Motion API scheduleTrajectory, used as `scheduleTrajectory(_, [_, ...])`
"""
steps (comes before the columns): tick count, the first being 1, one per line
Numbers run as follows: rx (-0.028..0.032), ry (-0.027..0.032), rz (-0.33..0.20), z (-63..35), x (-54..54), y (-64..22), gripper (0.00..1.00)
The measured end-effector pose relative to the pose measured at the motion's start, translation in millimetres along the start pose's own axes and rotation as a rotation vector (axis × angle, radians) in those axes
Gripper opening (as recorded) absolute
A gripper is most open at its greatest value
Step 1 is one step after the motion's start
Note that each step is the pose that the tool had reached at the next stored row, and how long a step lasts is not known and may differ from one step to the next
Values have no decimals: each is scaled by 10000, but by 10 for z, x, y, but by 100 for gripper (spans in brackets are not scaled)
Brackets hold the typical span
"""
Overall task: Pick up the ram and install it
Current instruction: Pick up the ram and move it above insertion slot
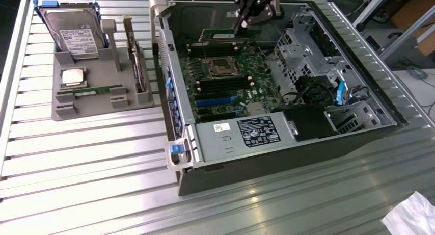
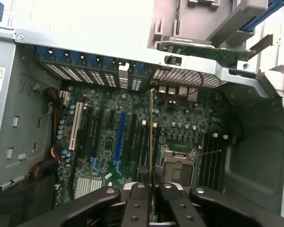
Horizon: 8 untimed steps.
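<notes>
Ram (image 1: 221, 37): long, narrow green board with dark chips and a pale label on its face. It is level, long edge down, inside the open case (image 1: 238, 176) at its far end. It sits over the dark memory slots just beyond the processor socket (image 1: 222, 67) on the motherboard (image 1: 224, 84). From the wrist camera the stick is edge-on, a thin line running away from the fingers (image 2: 139, 198). Contact with a slot is not yet made; the stick is still held clear above.

Arm comes down from above the far side of the case. Gripper (image 1: 239, 27) points down into the case and its two black fingers are pinched on the ram's top edge, one on each face.

Count:
- ram sticks, 2: one in the pincer, a second ram stick (image 1: 88, 92) lying flat in the grey holder (image 1: 95, 108) at the exterior view's left
- hard drive (image 1: 71, 33), 1: at the holder's far end
- silver processor chip (image 1: 73, 77), 1: between the drive and the spare stick
- arm, 1

Holder and case both rest on the ribbed metal table (image 1: 88, 158).
</notes>
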State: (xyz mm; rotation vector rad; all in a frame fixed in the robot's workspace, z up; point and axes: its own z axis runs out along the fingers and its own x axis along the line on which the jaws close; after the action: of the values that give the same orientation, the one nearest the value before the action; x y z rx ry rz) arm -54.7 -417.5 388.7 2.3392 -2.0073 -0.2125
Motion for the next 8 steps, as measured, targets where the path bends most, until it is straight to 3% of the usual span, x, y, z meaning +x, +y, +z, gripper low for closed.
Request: scheduleTrajectory(8, [-63,-11,3,-16,17,-116,13])
